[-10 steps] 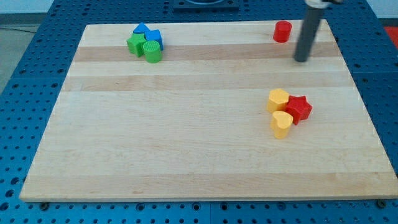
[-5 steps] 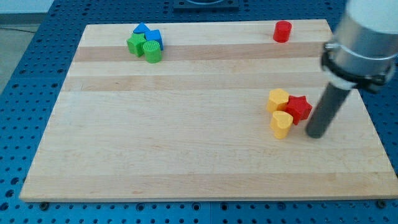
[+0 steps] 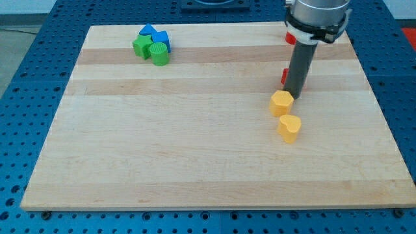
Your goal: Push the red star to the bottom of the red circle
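place: robotics lab bench | evidence: pale wooden tabletop (image 3: 195, 143) resting on blue perforated mounting board (image 3: 19, 78) | small coloured test blocks, e.g. green cylinder (image 3: 159, 54)

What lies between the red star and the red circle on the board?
In the camera view, my rod stands between them, my tip beside the red star. Both the star and the red circle are mostly hidden behind the arm.

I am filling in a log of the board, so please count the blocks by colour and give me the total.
Blue: 2, blue triangle and blue cube
Green: 2, green block and green cylinder
Yellow: 2, upper yellow block and lower yellow block
Red: 2, both mostly hidden by the rod, red circle and red star
Total: 8
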`<act>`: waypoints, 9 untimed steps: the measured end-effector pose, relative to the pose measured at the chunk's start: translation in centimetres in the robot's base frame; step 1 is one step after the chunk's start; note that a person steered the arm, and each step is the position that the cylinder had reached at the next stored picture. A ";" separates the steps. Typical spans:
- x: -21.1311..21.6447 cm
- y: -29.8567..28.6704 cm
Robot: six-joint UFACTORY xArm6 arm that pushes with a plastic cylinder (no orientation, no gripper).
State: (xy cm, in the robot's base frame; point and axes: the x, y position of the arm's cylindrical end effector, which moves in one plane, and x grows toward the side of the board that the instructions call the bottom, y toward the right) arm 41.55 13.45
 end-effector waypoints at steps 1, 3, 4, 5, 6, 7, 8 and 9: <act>-0.8 1.0; -3.8 1.4; -4.7 1.9; -4.8 2.6; -4.8 2.6; -5.2 2.7; -6.8 3.2; -7.7 3.3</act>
State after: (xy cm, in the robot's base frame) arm 33.82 16.74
